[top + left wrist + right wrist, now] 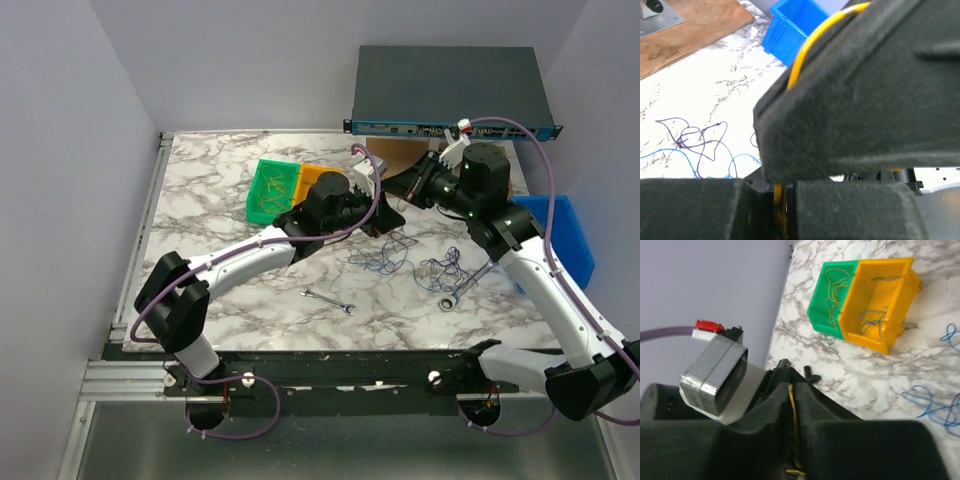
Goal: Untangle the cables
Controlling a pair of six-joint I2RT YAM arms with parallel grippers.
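My left gripper (772, 186) is pinched shut on a thin yellow cable (779, 212). My right gripper (794, 390) is starting to open around the same strand, and its black body fills the left wrist view, so the two grippers sit nose to nose over the back middle of the table (210, 300). The other cables (385, 255), blue and purple, lie as loose loops on the marble just in front of the grippers, spreading toward my right arm.

The open marble is on the near left, running to the metal rail along the left edge. A green bin (272, 190) and an orange bin (312, 178) stand touching, just left of my left wrist, each with a few wires inside. A blue bin (565, 235) sits at the right edge beside my right forearm. A small wrench (328, 300) lies near the front, and a larger wrench (465, 285) lies by the right-hand loops. A wooden board (395, 155) and a flat grey box (450, 90) close off the back. Pale walls enclose the table on the left, right and back.
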